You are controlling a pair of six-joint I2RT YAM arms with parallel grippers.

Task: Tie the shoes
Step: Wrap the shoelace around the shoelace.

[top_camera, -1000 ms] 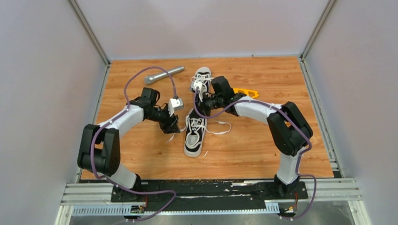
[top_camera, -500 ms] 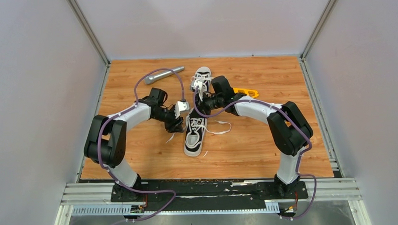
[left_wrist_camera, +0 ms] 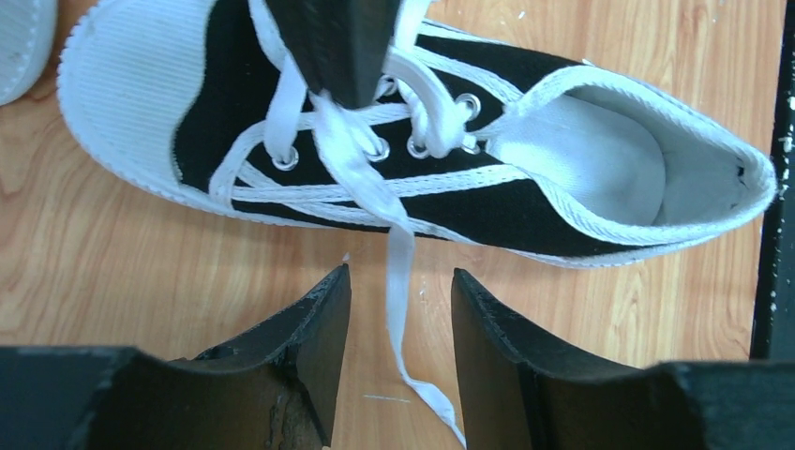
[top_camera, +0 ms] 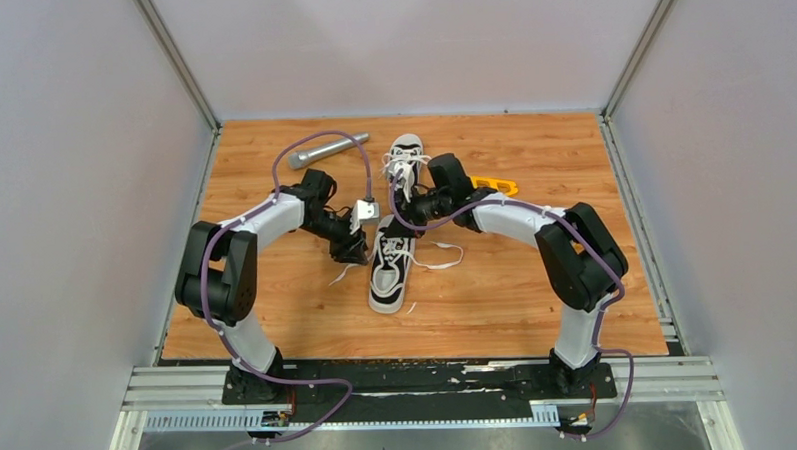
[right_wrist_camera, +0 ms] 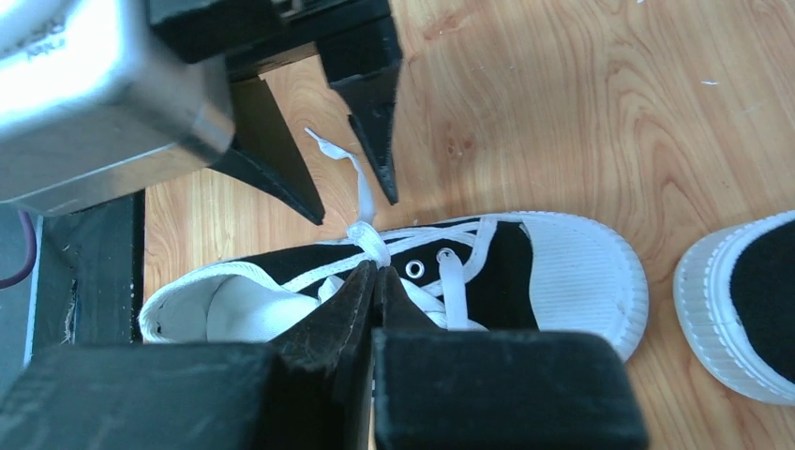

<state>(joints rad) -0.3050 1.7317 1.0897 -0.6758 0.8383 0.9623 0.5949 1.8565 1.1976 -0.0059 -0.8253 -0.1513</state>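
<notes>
The near shoe [left_wrist_camera: 309,187] is black canvas with a white toe cap and lies on the wooden table, its toe pointing away from the arm bases. The far shoe [top_camera: 405,157] lies just beyond it, its heel to the near shoe's toe. My right gripper [right_wrist_camera: 377,270] is shut on the white lace over the near shoe's eyelets. From that pinch a lace end [left_wrist_camera: 398,272] runs off the shoe's left side and passes between the fingers of my left gripper [left_wrist_camera: 399,274]. The left gripper is open and low over the table, clear of the lace on both sides. Another loose lace end [top_camera: 442,253] lies to the right of the shoe.
A grey metal cylinder [top_camera: 327,147] lies at the back left of the table. A yellow object [top_camera: 495,187] shows behind the right forearm. Grey walls close in the table on the left, back and right.
My left arm has swung right, bringing its gripper up to the near shoe's left side, and its jaws have narrowed around the lace end. The right gripper has held its pinch in place.
</notes>
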